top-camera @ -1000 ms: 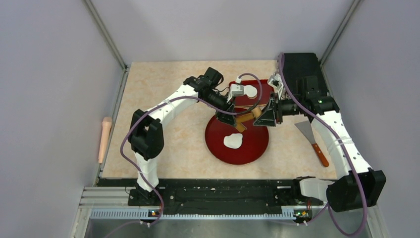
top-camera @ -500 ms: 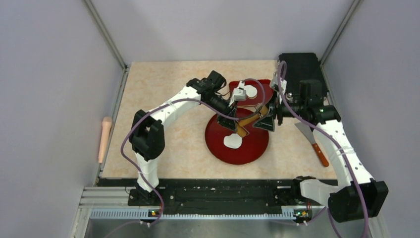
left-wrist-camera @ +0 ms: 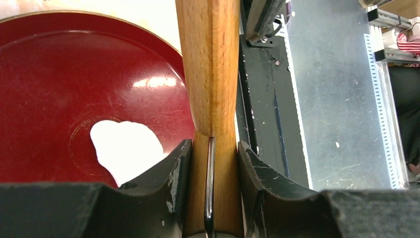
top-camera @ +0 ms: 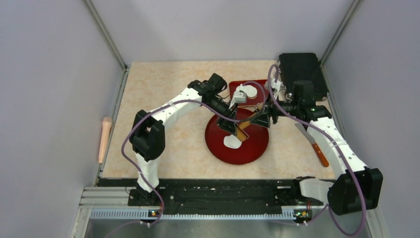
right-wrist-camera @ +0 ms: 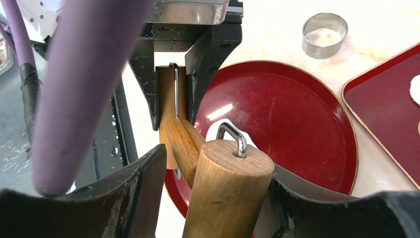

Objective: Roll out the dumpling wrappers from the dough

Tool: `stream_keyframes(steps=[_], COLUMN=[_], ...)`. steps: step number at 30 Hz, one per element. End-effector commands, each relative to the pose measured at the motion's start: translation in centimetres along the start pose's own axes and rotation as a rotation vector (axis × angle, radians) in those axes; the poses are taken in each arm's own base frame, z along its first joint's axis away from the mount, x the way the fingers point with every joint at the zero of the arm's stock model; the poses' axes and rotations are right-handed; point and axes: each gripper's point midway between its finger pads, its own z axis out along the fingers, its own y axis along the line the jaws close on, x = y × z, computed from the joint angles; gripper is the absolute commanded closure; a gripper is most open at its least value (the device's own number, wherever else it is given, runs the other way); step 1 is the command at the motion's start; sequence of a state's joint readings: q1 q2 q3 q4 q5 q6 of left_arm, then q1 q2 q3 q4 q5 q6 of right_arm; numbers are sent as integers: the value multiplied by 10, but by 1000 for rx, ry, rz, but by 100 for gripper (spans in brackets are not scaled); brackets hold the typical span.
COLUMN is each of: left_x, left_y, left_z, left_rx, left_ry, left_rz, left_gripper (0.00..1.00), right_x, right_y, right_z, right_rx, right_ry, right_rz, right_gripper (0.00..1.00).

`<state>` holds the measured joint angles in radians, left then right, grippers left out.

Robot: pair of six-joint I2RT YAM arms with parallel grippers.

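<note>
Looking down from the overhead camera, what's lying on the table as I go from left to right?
A pale stick at the table's left edge → the round red plate holding the white dough → a spatula with an orange handle.

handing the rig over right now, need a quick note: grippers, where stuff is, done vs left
Left gripper: shut on one end of the roller.
Right gripper: straddles the roller's other end; can't tell if it is clamped.
Dough: ragged white piece on the round red plate; the roller is not on it.
Wrapper: one round disc on the red tray beyond the plate.
Ring: on the table by the plate.
Done: one wrapper on the tray.
Left: probably roll the dough, cut it with the ring, then move the disc to the tray.
</note>
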<state>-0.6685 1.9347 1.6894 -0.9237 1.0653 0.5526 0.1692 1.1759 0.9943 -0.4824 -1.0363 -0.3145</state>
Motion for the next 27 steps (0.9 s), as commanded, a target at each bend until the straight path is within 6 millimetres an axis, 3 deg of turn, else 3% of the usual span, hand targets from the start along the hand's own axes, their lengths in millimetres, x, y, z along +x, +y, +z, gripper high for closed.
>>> stream_keyframes(steps=[1, 3, 6, 10, 11, 14, 17, 19, 22, 27], left_x=[-26, -25, -25, -24, -26, -32, -42, -44, -31, 21], left_y=[-23, -23, -23, -21, -19, -15, -8, 1, 37, 119], left_z=[-9, -9, -9, -9, -11, -28, -62, -91, -131, -154], left_rx=[46, 46, 46, 31, 17, -24, -76, -135, -319, -697], left_ry=[-77, -76, -76, -71, -73, -106, -186, -242, -276, -183], left_rz=[83, 80, 81, 77, 75, 81, 82, 80, 45, -134], left_gripper=[100, 100, 100, 100, 93, 46, 3, 1, 1, 2], right_x=[2, 3, 3, 2, 3, 3, 5, 7, 12, 23], right_y=[12, 17, 22, 21, 19, 7, -3, -10, -22, -27], right_z=[12, 15, 17, 18, 17, 13, 7, 3, 1, 16], right_rx=[-72, -100, -133, -135, -117, -27, 61, 112, 182, 219], right_ry=[2, 4, 6, 11, 18, 38, 59, 81, 117, 195], right_rz=[-45, -37, -12, -1, -3, -34, -57, -59, -59, -79], right_gripper=[45, 62, 100, 100, 100, 100, 100, 100, 100, 100])
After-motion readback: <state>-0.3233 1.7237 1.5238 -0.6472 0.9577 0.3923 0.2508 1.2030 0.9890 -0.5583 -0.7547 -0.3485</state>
